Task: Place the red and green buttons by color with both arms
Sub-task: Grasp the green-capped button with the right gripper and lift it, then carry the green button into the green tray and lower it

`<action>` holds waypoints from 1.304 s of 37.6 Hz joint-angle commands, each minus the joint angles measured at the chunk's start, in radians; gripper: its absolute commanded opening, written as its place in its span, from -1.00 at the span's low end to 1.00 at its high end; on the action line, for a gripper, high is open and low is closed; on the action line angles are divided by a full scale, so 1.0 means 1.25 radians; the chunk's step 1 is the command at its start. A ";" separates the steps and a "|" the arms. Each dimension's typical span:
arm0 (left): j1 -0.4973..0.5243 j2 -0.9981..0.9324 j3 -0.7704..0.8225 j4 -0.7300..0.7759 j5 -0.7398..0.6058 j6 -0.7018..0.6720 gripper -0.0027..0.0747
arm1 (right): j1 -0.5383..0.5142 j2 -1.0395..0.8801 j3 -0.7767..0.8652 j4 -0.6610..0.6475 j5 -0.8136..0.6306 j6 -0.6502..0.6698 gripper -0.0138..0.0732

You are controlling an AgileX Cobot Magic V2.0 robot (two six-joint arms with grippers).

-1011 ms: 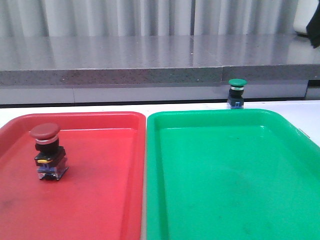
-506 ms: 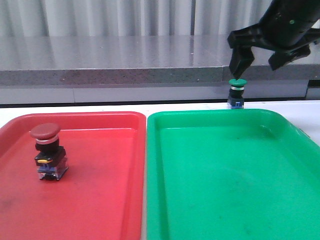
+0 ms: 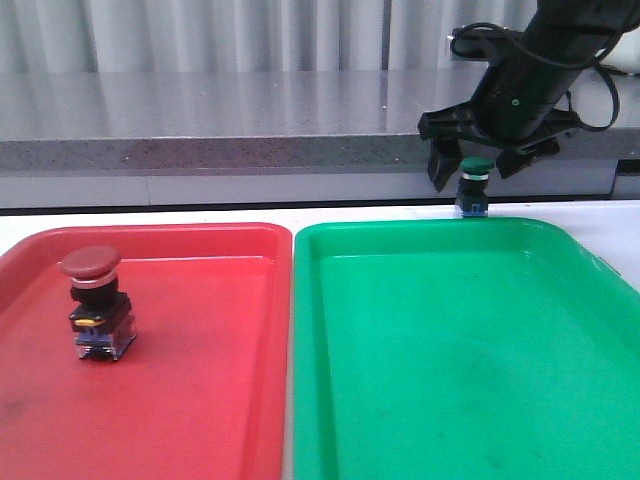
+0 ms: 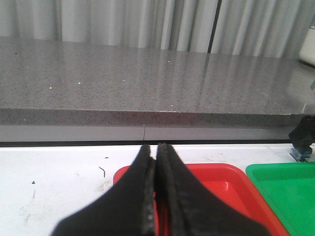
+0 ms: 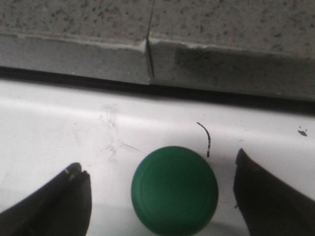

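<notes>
The red button (image 3: 92,300) stands upright in the red tray (image 3: 200,400), near its left side. Behind the far rim of the green tray (image 3: 450,350), the green button (image 3: 474,185) stands on the white table. My right gripper (image 3: 477,170) hangs open over it, one finger on each side of the cap. In the right wrist view the green cap (image 5: 174,191) lies between the spread fingers (image 5: 59,201), untouched. My left gripper (image 4: 156,147) is shut on nothing, above the red tray's (image 4: 231,179) near-left corner. The front view does not show it.
A grey stone ledge (image 3: 220,130) runs along the back of the white table, just behind the green button. The two trays sit side by side and fill the near part of the table. White table (image 4: 54,182) lies left of the red tray.
My right arm came in from the upper right and dropped its open fingers down around the green button. Both buttons have stayed where they were.
</notes>
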 commanded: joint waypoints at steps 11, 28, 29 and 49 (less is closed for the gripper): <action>0.003 0.008 -0.022 -0.009 -0.068 0.001 -0.98 | -0.005 -0.047 -0.033 0.001 -0.047 0.001 -0.24; 0.003 0.008 -0.022 -0.009 -0.068 0.001 -0.98 | 0.017 -0.212 0.026 0.001 -0.018 0.001 -0.24; 0.003 0.008 -0.022 -0.009 -0.068 0.001 -0.98 | 0.023 -0.232 0.042 0.001 -0.028 0.001 -0.24; 0.003 0.008 -0.022 -0.009 -0.068 0.001 -0.98 | 0.152 -0.642 0.623 0.087 -0.221 0.001 -0.24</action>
